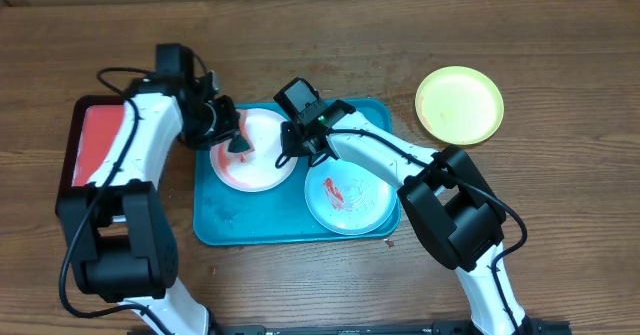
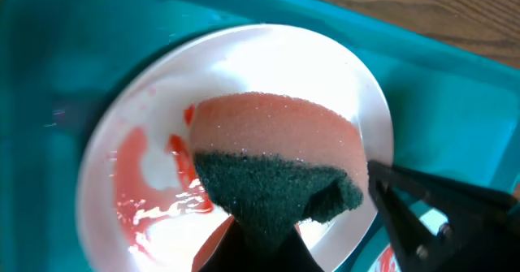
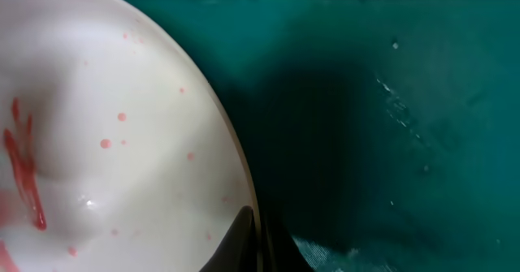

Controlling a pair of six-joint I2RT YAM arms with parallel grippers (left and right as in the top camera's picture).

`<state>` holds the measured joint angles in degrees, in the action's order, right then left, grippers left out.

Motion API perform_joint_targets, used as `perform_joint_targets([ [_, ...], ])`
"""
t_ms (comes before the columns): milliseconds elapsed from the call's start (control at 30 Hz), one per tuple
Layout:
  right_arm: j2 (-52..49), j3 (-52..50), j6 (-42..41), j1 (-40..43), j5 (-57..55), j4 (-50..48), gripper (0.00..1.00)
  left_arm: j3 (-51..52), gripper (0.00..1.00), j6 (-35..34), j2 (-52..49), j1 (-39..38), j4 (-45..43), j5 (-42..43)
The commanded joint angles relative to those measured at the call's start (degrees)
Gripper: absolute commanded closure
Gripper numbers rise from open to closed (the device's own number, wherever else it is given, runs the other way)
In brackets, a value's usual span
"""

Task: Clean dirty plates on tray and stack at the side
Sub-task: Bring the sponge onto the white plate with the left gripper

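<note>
Overhead — round yellow-green plastic plate (image 1: 459,105) aside; white plate (image 1: 262,170), mint plate (image 1: 350,197) smeared on teal rectangular tray (image 1: 230,223); left gripper (image 1: 238,145) clamps pink-and-dark sponge (image 2: 276,158), right gripper (image 1: 290,153) pinches white plate.

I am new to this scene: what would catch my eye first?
The white plate, smeared red, sits at the left of the teal tray with a pink-and-green sponge held on it. A yellow-green plate lies alone on the table, right of the tray.
</note>
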<state>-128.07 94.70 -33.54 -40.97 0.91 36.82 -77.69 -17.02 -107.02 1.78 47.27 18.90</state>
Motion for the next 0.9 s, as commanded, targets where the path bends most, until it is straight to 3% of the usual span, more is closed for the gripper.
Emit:
perform_joint_targets([
  [0,0.0,-1.0,-4.0,0.1,-2.8,1.3,0.96,2.8,0.96,-4.2,-0.6,-2.6,-3.3,0.0],
  [200,0.0,-1.0,-4.0,0.1,-2.8,1.4,0.96,6.4,0.96,-7.9,-1.0,-5.2,-11.0,-0.2],
  [533,0.0,-1.0,-4.0,0.1,-2.8,1.9,0.96,6.5,0.96,-10.3,-6.3,-5.1,-10.4,-9.4],
  [867,0.0,-1.0,-4.0,0.1,-2.8,3.1,0.96,1.7,0.96,-10.2,-8.1,-5.0,2.8,-35.6],
])
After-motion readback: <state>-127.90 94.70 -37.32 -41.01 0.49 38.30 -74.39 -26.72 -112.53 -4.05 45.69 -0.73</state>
